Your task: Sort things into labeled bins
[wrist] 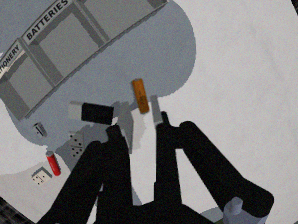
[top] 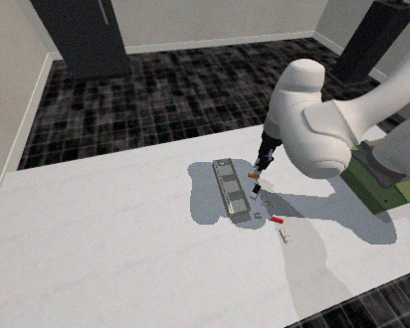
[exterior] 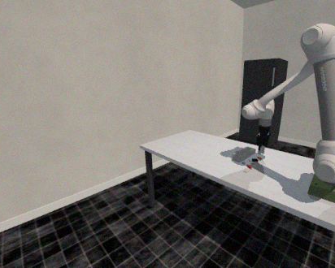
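Note:
A grey row of bins (top: 221, 188) (exterior: 244, 154) (wrist: 42, 65) stands on the table; BATTERIES and part of STATIONERY can be read in the wrist view. My gripper (top: 258, 168) (exterior: 261, 149) (wrist: 141, 109) is partly open, with a narrow empty gap, low beside the bins. An orange cylinder (top: 254, 175) (exterior: 259, 157) (wrist: 140, 96) lies just beyond the fingertips. A black block with a grey end (top: 256, 189) (wrist: 97, 113) lies beside them. A small metal piece (top: 258, 216) (wrist: 39, 129), a grey dotted piece (top: 268, 204) (wrist: 76, 145), a red cylinder (top: 277, 220) (wrist: 53, 164) and a white dotted block (top: 285, 236) (wrist: 41, 176) lie farther off.
The arm's green base (top: 378, 191) (exterior: 328, 191) stands on the white table (top: 110, 239) (exterior: 184, 148). Arm shadows cross the things and bins. The bins stand close to the loose things. A dark cabinet (top: 86, 40) (exterior: 258, 81) stands on the floor beyond the table.

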Controlling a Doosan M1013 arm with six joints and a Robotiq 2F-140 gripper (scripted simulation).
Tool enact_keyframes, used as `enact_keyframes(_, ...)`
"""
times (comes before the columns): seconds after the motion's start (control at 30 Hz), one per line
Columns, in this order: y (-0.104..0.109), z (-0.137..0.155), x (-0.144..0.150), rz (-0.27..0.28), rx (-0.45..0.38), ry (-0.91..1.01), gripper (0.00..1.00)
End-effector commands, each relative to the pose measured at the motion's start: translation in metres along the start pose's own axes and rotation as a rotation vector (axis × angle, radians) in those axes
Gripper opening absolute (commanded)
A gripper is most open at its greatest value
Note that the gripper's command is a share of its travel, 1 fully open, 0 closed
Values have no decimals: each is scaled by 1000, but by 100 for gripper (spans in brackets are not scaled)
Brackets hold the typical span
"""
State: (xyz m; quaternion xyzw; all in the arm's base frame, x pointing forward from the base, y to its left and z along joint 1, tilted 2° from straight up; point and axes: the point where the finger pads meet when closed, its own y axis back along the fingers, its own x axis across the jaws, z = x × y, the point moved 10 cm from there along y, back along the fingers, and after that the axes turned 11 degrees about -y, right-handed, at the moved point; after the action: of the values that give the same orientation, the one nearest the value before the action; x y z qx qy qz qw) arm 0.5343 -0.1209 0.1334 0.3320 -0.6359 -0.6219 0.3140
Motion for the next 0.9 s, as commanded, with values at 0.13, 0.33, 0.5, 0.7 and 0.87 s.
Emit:
enact_keyframes(0.13, -23, 0, 0, 0, 0, 0, 17)
enact_keyframes(0.33, -34, 0, 0, 0, 0, 0, 17)
enact_keyframes(0.5, -39, 0, 0, 0, 0, 0, 17)
enact_keyframes(0.7, -45, 0, 0, 0, 0, 0, 17)
enact_keyframes(0.87, -45, 0, 0, 0, 0, 0, 17)
